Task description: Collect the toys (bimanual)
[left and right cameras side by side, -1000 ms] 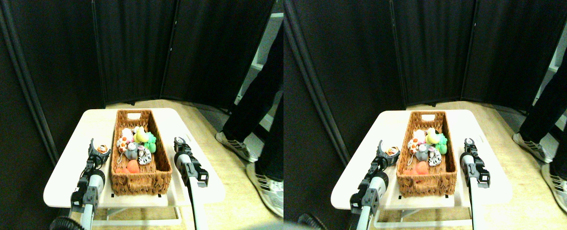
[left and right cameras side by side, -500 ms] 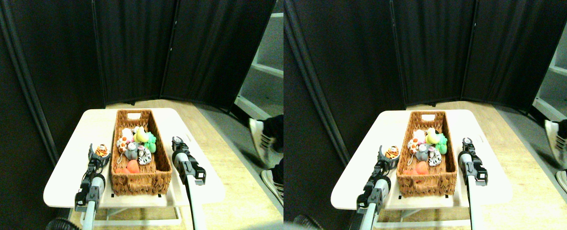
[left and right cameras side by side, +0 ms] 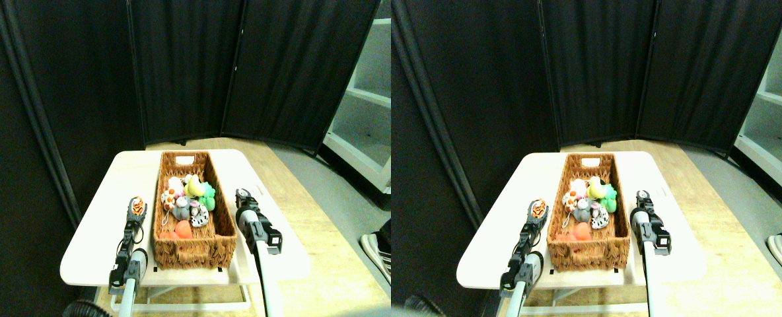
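While I watch the feed, the left gripper [left and right cameras side by side: 137, 206] sits over the counter [left and right cameras side by side: 94, 241] just left of the basket [left and right cameras side by side: 195, 249], w/ a small tiger-striped toy [left and right cameras side by side: 138, 207] at its tip. Jaws look closed around that toy, pinching it between them. Can't tell if the toy is lifted off the counter or touching it.

Right gripper [left and right cameras side by side: 241, 195] is on the other side, just beside the basket's right wall, above the counter. It's too small for me to read, so I can't tell whether it's open or closed. I see nothing in it.

Rest of the toys are inside the basket, bunched in the middle and near end: a yellow toy [left and right cameras side by side: 193, 185] and a green toy [left and right cameras side by side: 207, 196] toward the right wall, a spotted toy [left and right cameras side by side: 169, 197] and a grey toy [left and right cameras side by side: 181, 209] left of them, a black-and-white toy [left and right cameras side by side: 199, 214] near the centre, an orange toy [left and right cameras side by side: 183, 229] closest to me. Far end of the basket, by the handle cutout, is bare.

Dark curtains hang behind the counter; a white shelf unit [left and right cameras side by side: 364, 125] is off to the right.
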Tool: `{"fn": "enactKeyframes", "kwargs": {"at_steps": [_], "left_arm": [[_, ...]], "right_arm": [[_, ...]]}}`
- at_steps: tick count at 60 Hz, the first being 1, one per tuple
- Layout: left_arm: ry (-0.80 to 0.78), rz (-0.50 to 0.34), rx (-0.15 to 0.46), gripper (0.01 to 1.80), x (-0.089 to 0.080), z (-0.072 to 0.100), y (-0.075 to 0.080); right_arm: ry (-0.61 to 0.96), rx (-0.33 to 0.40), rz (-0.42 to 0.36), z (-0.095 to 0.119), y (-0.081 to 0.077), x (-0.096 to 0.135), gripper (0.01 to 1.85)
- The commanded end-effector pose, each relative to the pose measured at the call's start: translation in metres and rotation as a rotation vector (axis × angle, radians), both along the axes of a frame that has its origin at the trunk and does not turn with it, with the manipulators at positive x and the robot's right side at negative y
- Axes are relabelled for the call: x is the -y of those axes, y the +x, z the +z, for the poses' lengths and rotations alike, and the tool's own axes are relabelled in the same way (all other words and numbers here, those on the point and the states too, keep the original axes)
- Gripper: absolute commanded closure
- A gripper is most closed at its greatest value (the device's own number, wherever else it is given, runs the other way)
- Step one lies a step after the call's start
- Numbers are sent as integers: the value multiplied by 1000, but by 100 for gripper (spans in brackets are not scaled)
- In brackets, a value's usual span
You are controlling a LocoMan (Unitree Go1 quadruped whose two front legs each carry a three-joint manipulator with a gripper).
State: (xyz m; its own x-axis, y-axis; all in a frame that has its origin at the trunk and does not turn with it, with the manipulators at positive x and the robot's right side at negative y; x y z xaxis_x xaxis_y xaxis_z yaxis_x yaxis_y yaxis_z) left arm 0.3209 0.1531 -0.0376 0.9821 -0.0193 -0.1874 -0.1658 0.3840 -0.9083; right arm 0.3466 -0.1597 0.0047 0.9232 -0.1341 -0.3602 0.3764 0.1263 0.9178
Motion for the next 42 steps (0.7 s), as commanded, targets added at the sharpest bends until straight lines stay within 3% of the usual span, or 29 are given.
{"fn": "enactKeyframes", "kwargs": {"at_steps": [1,11,20,25,42], "left_arm": [[80,-51,40,180,-5,21,3],[132,-102,67,180,-14,49,9],[147,-201,93,180,-16,78,17],[134,-214,96,180,-14,86,20],[103,-301,92,180,18,116,28]], "right_arm": [[-6,49,-6,10,2,-1,185],[3,65,2,12,2,-3,185],[9,73,-1,12,4,-2,185],[14,76,0,12,5,-2,185],[-5,80,-9,13,5,1,185]]}}
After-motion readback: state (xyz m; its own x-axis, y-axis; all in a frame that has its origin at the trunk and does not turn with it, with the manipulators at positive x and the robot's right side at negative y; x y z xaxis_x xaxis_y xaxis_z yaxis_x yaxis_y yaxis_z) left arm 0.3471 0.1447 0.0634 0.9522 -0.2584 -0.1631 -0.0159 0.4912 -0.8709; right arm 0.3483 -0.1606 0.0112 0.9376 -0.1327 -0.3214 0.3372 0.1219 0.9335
